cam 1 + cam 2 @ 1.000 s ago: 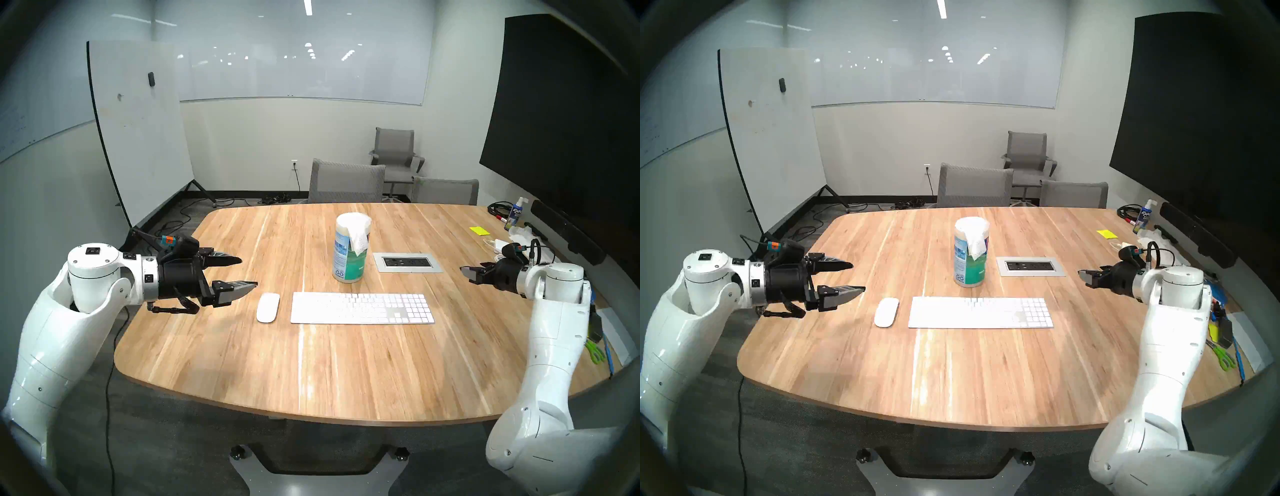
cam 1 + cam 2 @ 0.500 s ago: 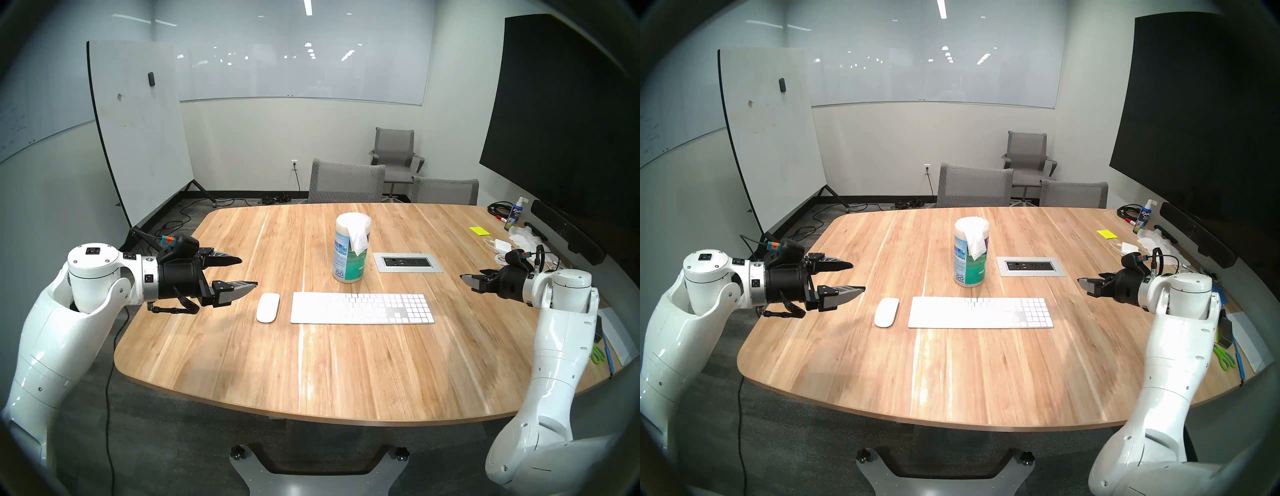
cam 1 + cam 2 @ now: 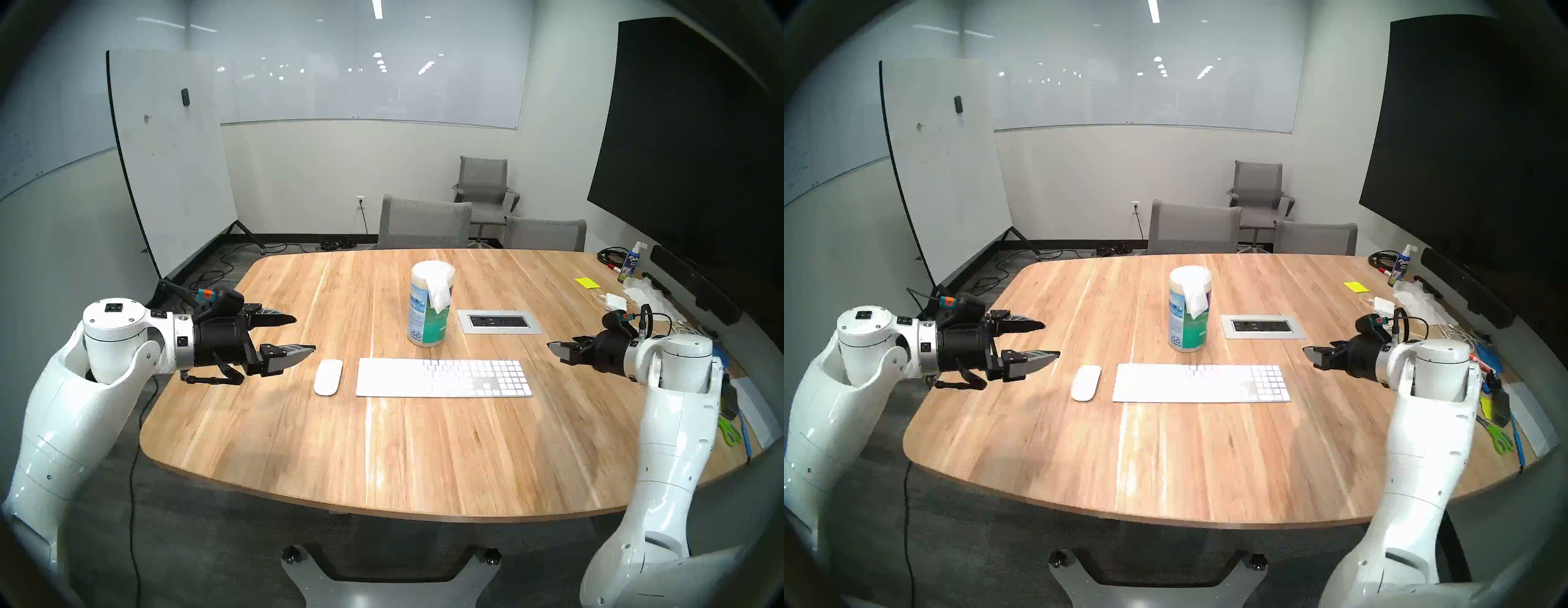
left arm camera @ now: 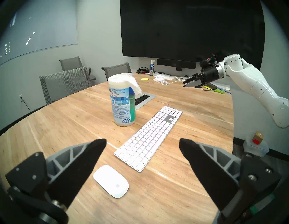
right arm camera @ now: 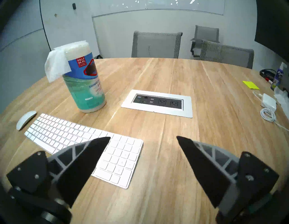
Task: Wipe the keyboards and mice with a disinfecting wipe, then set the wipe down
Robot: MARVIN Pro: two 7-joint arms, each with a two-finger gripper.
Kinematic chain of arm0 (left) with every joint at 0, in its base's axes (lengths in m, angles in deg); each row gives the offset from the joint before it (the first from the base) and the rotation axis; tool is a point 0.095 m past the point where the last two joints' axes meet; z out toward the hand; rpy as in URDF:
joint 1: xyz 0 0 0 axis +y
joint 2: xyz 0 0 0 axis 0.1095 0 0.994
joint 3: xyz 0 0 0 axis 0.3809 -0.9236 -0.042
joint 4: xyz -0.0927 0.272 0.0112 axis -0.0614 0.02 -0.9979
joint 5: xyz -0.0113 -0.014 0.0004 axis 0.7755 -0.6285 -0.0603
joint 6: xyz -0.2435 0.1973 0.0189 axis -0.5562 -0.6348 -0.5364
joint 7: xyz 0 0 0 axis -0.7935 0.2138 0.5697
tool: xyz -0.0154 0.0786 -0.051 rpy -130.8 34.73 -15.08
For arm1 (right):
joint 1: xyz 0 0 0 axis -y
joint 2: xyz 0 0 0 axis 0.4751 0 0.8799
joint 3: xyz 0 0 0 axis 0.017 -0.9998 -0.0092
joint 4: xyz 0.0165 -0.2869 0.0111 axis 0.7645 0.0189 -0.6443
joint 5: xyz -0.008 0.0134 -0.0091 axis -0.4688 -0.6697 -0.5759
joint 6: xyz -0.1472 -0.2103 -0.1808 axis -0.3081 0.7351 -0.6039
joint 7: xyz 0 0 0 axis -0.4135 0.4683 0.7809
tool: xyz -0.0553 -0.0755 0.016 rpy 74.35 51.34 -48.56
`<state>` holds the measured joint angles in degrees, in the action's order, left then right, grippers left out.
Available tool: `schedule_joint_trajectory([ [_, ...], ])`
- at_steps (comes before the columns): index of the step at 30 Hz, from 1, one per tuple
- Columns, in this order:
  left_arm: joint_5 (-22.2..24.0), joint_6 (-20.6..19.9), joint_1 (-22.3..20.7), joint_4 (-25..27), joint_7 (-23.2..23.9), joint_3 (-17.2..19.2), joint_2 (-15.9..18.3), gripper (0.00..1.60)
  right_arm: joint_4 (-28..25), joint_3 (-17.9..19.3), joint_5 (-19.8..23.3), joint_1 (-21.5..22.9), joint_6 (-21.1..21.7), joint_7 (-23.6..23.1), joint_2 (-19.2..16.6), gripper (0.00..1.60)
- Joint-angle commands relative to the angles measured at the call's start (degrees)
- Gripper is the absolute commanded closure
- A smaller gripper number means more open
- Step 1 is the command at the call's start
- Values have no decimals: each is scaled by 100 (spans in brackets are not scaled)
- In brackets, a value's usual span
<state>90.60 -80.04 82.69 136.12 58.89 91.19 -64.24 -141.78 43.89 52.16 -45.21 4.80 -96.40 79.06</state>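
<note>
Wipe (image 3: 439,293) hangs out of canister (image 3: 427,314) top, not yet pulled – corner free, easy to pinch. Keyboard (image 3: 443,378) lies just in front of canister, mouse (image 3: 328,377) left of keyboard. Left gripper (image 3: 303,333) and right gripper (image 3: 558,349) both empty, jaws wide – well apart from canister. Table (image 3: 382,458) around canister bare; power panel (image 3: 499,321) just right of it.

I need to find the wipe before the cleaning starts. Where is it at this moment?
In the head view the wipe hangs out of the top of the canister, which stands mid-table just behind the keyboard, left of the outlet panel. Neither gripper holds it.
</note>
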Motion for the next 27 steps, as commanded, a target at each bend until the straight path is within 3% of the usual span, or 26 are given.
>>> schedule_joint_trajectory([
  [1, 15, 6, -13, 36, 7, 42, 11, 0, -499, -254, 227, -214, 200, -540, 85, 0],
  [16, 15, 6, -12, 36, 7, 42, 12, 0, -1200, -773, 762, -768, 487, -174, 97, 0],
  [27, 16, 6, -10, 39, 6, 45, 12, 0, -1309, -966, 1095, -924, 600, 82, -67, 0],
])
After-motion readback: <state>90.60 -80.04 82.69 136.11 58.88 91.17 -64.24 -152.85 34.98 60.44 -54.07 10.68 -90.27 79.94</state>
